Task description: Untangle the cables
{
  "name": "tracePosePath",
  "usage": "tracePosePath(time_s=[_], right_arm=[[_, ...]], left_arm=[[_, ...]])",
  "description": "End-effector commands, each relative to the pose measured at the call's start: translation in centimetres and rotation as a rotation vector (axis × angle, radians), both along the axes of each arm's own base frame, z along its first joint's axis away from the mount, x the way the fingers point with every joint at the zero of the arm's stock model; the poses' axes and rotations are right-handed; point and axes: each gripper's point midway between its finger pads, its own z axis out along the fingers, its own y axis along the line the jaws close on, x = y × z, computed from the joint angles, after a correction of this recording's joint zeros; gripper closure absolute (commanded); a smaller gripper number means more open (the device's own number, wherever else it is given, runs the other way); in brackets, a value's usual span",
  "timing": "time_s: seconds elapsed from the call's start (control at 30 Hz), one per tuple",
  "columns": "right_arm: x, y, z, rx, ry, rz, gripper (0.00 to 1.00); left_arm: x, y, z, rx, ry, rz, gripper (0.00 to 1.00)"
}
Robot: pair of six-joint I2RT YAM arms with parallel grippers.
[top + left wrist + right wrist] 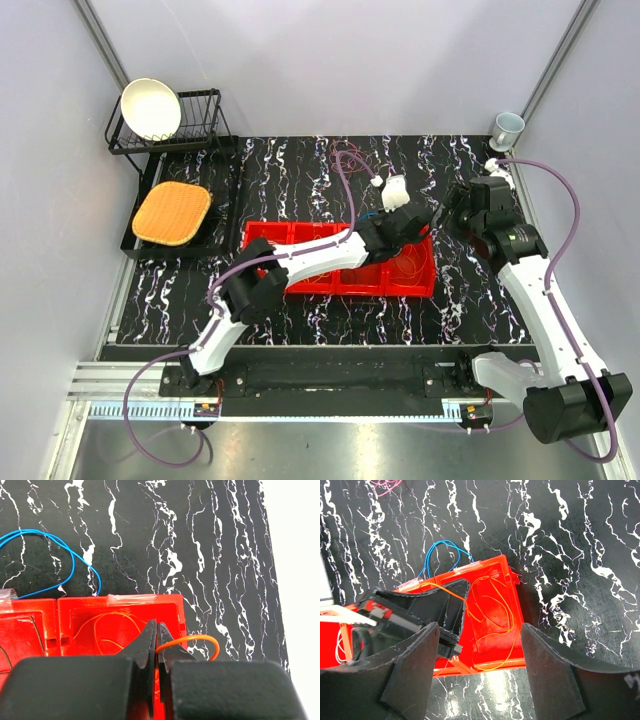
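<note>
Black left fingers fill the bottom of the left wrist view, pressed together on a strand of the orange cable. Its short loop bulges out to their right over the end wall of the red tray. More of that cable lies in loose loops in the tray's end compartment. Just beyond the tray's far wall a blue cable lies looped on the black marbled bench, one end reaching the wall. Farther off lies a pink cable. Right fingers stand wide apart, holding nothing, above that end of the tray. At the bench's far left are a wire rack holding a white bowl and an orange mat. A cup sits at the far right corner.
</note>
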Motion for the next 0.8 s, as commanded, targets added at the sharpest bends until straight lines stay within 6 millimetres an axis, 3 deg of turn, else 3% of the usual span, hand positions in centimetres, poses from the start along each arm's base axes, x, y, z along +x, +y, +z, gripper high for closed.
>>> tracePosePath(time_s=[0.0,0.23,0.5,0.57,0.77], right_arm=[[-0.4,-0.7,1.2,-0.008,-0.043,-0.024,0.29],[-0.8,-0.2,0.2,0.022,-0.022,-0.013,0.31],[-0.5,0.5,-0.4,0.043,0.0,0.01,0.3],[-0.5,0.8,-0.6,0.06,0.009,0.017,0.3],[-0.3,1.1,-0.6,0.072,0.008,0.017,0.3]], left_arm=[[0.8,-0.7,2.0,-0.026,-0.04,-0.002,1.0],[1.3,0.3,0.9,-0.008,0.017,-0.048,0.99],[-0.3,3.0,0.4,0.149,0.087,-0.058,0.37],[-0.6,3.5,0.6,0.176,0.094,-0.069,0.31],[-1.1,4.5,3.2,0.171,0.079,-0.075,0.3]])
